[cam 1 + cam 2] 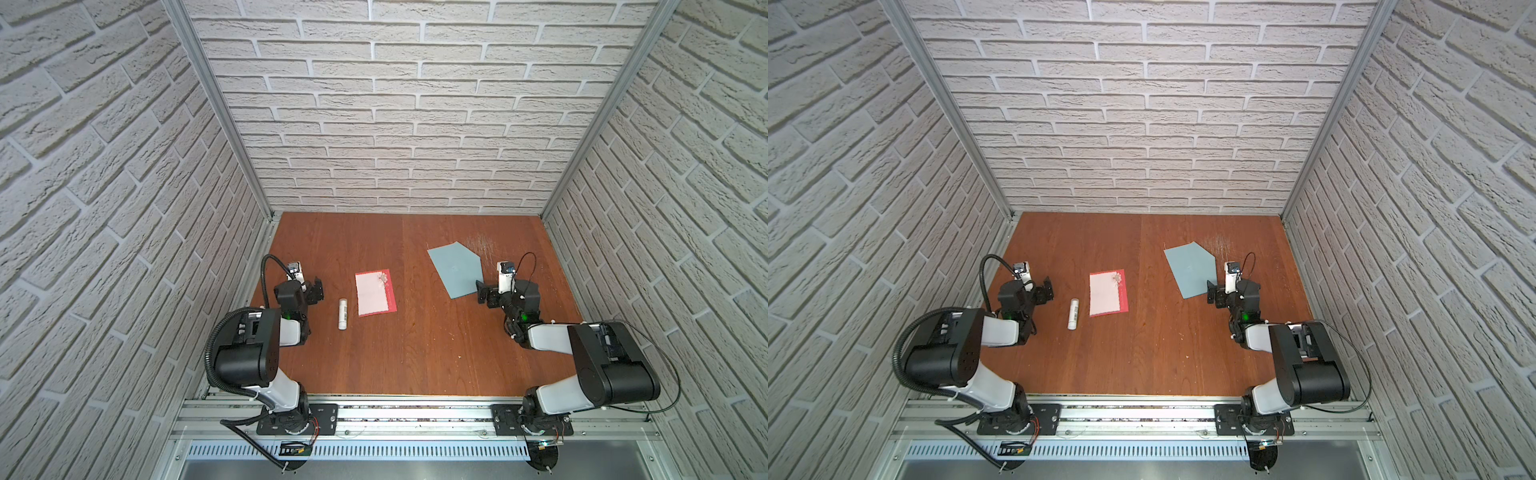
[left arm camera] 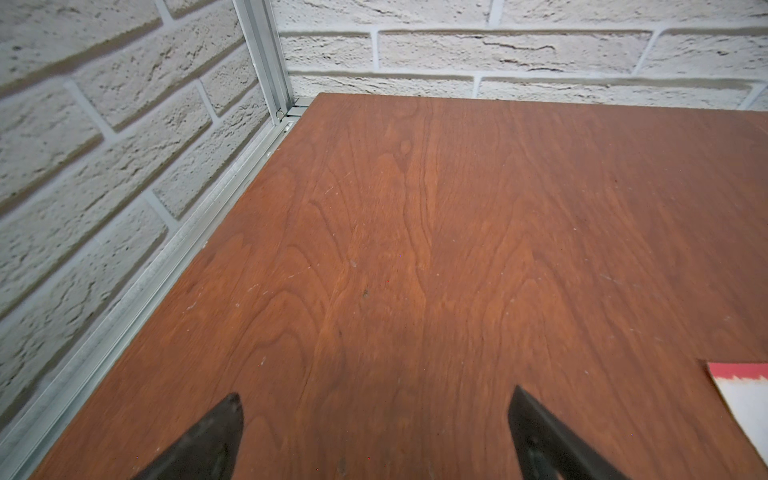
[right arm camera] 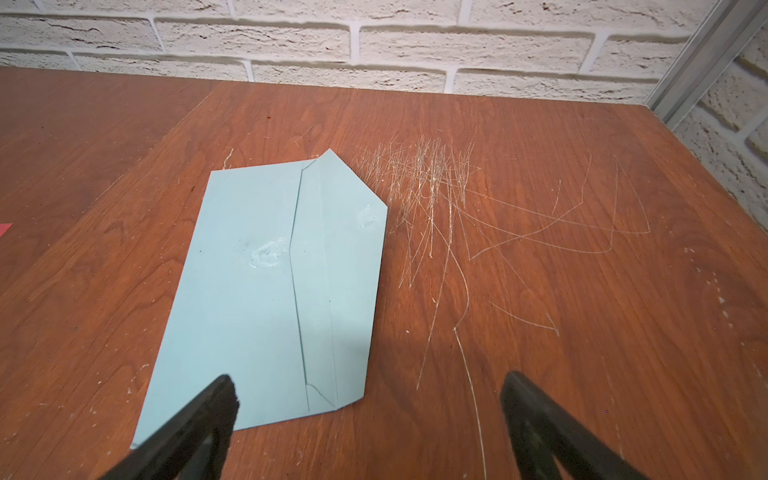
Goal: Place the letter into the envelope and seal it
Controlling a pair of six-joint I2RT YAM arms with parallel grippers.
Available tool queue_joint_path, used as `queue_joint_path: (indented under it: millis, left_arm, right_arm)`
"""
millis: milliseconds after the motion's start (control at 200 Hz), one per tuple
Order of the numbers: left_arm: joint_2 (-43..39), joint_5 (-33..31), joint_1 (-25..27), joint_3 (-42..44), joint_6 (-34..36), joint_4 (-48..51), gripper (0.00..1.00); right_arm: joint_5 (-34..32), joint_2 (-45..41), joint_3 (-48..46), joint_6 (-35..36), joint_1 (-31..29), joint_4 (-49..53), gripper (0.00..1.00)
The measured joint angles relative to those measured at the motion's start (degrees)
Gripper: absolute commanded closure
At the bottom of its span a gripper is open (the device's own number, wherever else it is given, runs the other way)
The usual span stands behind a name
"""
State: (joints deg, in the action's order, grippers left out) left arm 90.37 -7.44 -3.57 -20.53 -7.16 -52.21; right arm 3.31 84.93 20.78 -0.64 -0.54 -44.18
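Brick walls [image 1: 374, 124] are standing close on three sides of the brown tabletop [image 1: 415, 353]. Its near half is lying bare, giving lots of room to move. The letter [image 1: 375, 293] is lying flat near the middle, its left edge just beside a white stick [image 1: 342, 313], not touching. The envelope [image 1: 455, 268] is lying well apart on the right, flap open. The left fingers [image 2: 216, 432] are standing wide apart over bare wood. The right fingers [image 3: 536, 419] are standing wide apart too, maybe hanging over the envelope's near edge.
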Motion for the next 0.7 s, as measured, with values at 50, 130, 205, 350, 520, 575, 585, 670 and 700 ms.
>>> queue_joint_path:
  millis: [50,130,205,350,520,575,585,670,700]
  left_arm:
    - [-0.1,0.0,0.0,0.0,0.0,0.3,0.04]
    - [-1.9,-0.5,0.5,-0.8,0.2,4.1,0.05]
    - [-5.6,-3.6,2.2,-2.6,0.7,9.4,0.05]
    - [-16.9,-10.9,7.2,-8.5,0.7,22.0,0.12]
    - [-31.5,-14.3,8.8,-19.2,-5.7,41.9,0.28]
    - [-35.3,-14.2,8.9,-22.2,-8.5,47.7,0.28]
    - [-35.8,-14.1,8.8,-22.8,-9.3,48.8,0.28]
    - [-40.1,-12.6,8.9,-26.1,-13.0,57.0,0.28]
    - [-41.1,-11.8,8.9,-27.0,-14.0,59.9,0.28]
  right_arm:
    - [0.0,0.0,0.0,0.0,0.0,0.2,0.0]
    - [0.0,0.0,0.0,0.0,0.0,0.3,0.0]
    - [0.0,0.0,0.0,0.0,0.0,0.3,0.03]
    - [0.5,-0.7,0.0,0.3,0.0,0.7,0.15]
    - [-2.6,-15.1,8.4,-2.3,-1.2,22.7,0.15]
    - [-3.7,-18.6,16.2,-5.3,-1.3,31.4,0.15]
    - [-3.8,-18.9,17.4,-5.6,-1.3,32.6,0.15]
    - [-3.6,-20.0,29.8,-11.0,-1.7,43.6,0.16]
    - [-3.3,-19.9,33.0,-12.6,-2.1,46.6,0.17]
